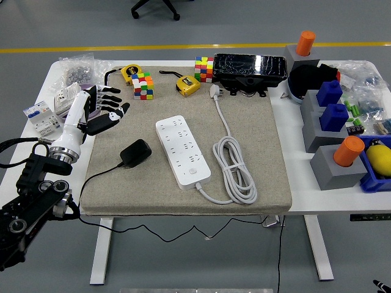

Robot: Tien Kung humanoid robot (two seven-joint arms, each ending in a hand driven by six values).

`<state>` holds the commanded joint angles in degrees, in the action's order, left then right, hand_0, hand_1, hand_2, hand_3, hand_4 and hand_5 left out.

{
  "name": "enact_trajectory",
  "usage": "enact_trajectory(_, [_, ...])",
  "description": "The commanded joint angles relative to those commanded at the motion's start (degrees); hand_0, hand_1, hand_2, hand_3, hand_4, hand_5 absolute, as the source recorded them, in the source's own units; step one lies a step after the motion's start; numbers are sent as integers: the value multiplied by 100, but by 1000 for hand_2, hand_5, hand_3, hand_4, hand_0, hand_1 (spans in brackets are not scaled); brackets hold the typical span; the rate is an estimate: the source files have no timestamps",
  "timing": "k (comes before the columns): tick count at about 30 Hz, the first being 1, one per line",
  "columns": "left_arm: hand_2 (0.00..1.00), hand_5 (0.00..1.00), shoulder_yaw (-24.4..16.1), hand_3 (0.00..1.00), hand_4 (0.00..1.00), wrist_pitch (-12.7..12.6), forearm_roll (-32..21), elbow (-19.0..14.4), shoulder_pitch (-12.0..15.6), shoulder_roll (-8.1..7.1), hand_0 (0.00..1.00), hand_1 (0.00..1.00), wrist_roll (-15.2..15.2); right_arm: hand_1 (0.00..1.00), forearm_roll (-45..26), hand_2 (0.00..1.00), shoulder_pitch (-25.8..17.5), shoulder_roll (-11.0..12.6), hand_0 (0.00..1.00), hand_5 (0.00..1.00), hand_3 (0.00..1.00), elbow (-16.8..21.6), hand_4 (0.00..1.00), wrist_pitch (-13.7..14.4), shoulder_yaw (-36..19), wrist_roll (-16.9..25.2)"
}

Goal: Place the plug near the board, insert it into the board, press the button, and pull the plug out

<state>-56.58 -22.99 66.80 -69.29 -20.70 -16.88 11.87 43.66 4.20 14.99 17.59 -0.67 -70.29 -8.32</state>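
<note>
Left robot hand (101,110) with fingers spread, holding nothing, over the counter's (287,195) left edge, black plug adapter (135,152) near white power strip (182,151) on beige mat (256,122).

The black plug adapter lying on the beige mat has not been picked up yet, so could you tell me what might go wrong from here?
1. The black plug adapter trails a thin black cable over the mat's near edge; it may snag or tug during the lift.
2. The left hand hovers open beyond the adapter, beside a multicoloured cube it could knock.
3. The white power strip lies loose, so insertion may push it along.
</note>
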Motion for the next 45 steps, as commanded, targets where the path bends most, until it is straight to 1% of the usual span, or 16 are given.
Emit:
enact_trajectory(14, [516, 192, 50, 571, 791, 22, -19, -98, -50, -42, 443, 509, -19, 632, -31, 611, 20, 49, 574, 411, 539, -24, 883, -13, 117, -8])
enact_trajectory(25, [516, 192, 204, 571, 789, 84, -20, -112, -144, -77, 444, 508, -56, 631, -49, 611, 30, 73, 574, 413, 540, -44, 884, -7, 224, -4])
enact_trajectory(31, [517, 191, 255, 571, 789, 109, -12, -126, -134, -104, 444, 509, -72, 632, -42, 611, 12, 34, 574, 413, 540, -58, 885, -9, 263, 3])
enact_trajectory(45, [518, 190, 393, 572, 787, 198, 11, -152, -109, -116, 444, 509, -112, 631, -65, 612, -12, 49, 574, 413, 540, -77, 886, 3, 372, 10])
